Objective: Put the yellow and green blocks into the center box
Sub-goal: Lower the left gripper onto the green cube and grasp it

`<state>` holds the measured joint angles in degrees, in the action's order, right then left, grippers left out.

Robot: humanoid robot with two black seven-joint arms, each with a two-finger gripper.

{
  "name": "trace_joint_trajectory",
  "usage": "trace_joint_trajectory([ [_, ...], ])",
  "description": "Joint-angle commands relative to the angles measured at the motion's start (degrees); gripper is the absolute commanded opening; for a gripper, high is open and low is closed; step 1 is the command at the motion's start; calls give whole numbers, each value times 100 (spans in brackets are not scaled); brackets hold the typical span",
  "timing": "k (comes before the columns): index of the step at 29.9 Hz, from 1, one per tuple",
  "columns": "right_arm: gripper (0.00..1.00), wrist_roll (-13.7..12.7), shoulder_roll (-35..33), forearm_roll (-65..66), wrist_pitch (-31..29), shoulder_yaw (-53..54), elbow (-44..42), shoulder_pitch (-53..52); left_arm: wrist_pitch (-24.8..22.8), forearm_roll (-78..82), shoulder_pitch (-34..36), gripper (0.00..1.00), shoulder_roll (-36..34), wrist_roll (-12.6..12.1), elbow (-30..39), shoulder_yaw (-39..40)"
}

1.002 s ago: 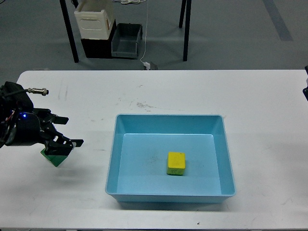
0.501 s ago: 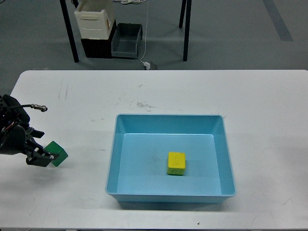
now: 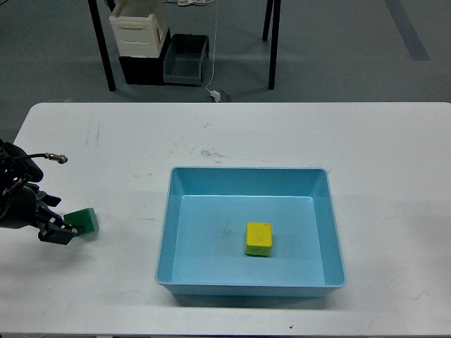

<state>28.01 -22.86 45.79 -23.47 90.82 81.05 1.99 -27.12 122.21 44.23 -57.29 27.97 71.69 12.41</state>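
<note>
A yellow block [image 3: 258,239] lies inside the light blue box [image 3: 164,232] at the table's centre. A green block [image 3: 84,220] rests on the white table, left of the box. My left gripper [image 3: 59,231] is low at the far left edge, with its dark tip right against the green block's left side. Its fingers cannot be told apart, so whether it grips the block is unclear. My right gripper is out of view.
The white table [image 3: 282,134] stretches behind and right of the box. Beyond the table's far edge, a white crate [image 3: 138,28] and a grey bin [image 3: 186,59] stand on the floor between black table legs.
My left arm has pulled back to the left and down. The green block, earlier under the spread fingers, now lies just right of the gripper tip, shifted slightly.
</note>
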Motion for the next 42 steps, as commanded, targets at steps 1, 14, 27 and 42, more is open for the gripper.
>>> trace_joint_trajectory([
  [1,100,-1,0,0,1,-3,-2,3,5,-13,50,100,51,3,-5,7],
  [14,100,-1,9,0,1,6,-2,47,5,-4,50,100,306,3,-14,-2],
  [27,100,-1,9,0,10,6,-2,82,84,4,-29,97,473,3,-23,-28],
  [42,100,-1,9,0,27,6,-2,82,155,66,-38,50,465,3,-155,-98],
])
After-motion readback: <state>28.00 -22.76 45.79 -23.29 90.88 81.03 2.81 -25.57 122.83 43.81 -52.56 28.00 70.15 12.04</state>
